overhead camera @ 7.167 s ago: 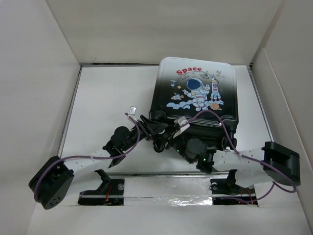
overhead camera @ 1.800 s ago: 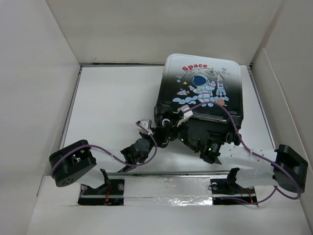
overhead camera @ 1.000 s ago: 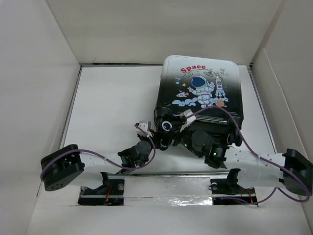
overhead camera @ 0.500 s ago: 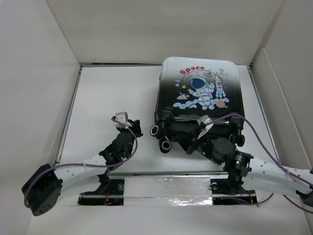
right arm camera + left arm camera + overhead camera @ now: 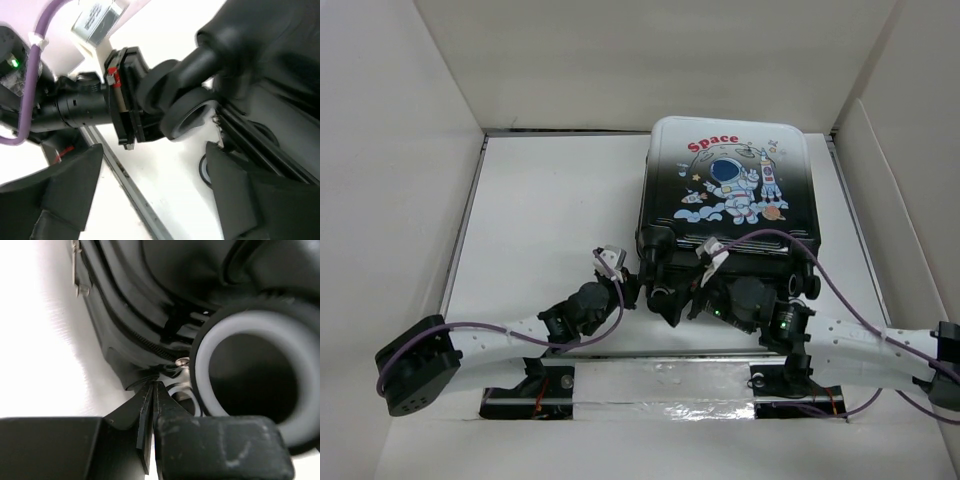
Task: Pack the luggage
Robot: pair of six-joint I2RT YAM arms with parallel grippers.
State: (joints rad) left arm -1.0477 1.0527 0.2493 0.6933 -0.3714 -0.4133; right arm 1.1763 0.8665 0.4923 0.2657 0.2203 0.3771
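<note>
The luggage lies flat and closed at the back right of the table, astronaut print up and wheels toward me. My left gripper is at its near left corner. In the left wrist view the gripper is shut, its tips right at the zipper seam of the luggage, beside a caster wheel. I cannot make out anything between its jaws. My right gripper is at the near edge, just right of the left one. It stands open over bare table, beside the caster wheels.
White walls close in the table on the left, back and right. A metal rail runs along the near edge between the arm bases. A purple cable loops over the luggage's near end. The left arm's wrist is close to my right fingers.
The left arm swung right, back to the luggage's near left corner, still shut. The right gripper slid left along the near edge and now stands open. The luggage stayed put over the last half second.
</note>
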